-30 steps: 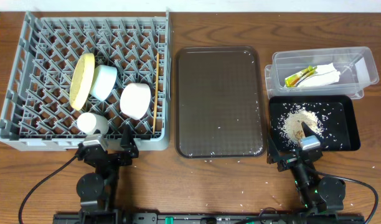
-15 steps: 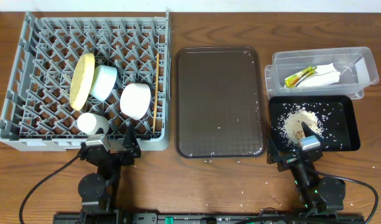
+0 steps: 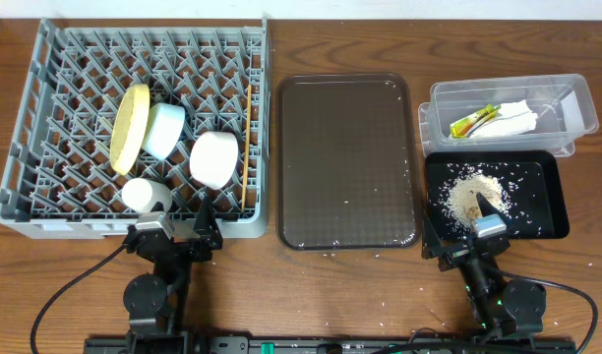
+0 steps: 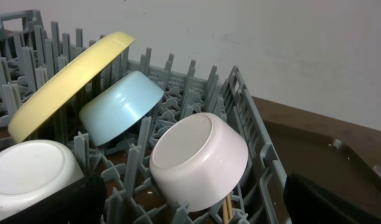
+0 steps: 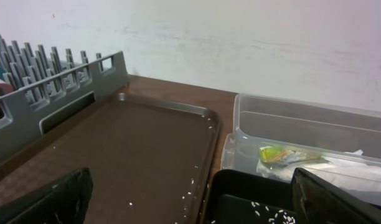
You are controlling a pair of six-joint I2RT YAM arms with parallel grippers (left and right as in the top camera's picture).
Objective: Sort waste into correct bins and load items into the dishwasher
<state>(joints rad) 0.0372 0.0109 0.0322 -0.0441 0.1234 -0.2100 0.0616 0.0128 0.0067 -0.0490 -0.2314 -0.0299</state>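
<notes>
At the table's 7 o'clock, my left arm sits folded low at the near edge, its left gripper (image 3: 173, 232) pointing toward 12 o'clock at the near wall of the grey dish rack (image 3: 45, 211). The jaws are spread wide and hold nothing. The right arm mirrors it at 5 o'clock. The right gripper (image 3: 458, 236) is level with the near rim of the black tray (image 3: 549, 197), its jaws also fully apart and empty.

The rack fills the overhead view from 9 to 11 o'clock. In it the yellow plate (image 3: 130, 127) stands on edge, tilted, with the light-blue bowl (image 3: 164, 130) leaning against it at its 3 o'clock. The white bowl (image 3: 214, 159) lies on its side nearer me. The small white cup (image 3: 144, 194) sits at the plate's 6 o'clock, just ahead of the left fingers. The chopsticks (image 3: 248, 147) lie along the rack's right wall.

The brown serving tray (image 3: 347, 162) lies at centre, bare but for stray grains. At 2 o'clock the clear tub (image 3: 576, 108) holds the white napkin (image 3: 517, 115) and the green-and-yellow wrapper (image 3: 473, 122), which lie side by side. The black tray touches the tub's near side and carries the rice scraps (image 3: 473, 192) (a heap plus scattered grains). A few more grains dot the wooden table (image 3: 311, 295).
</notes>
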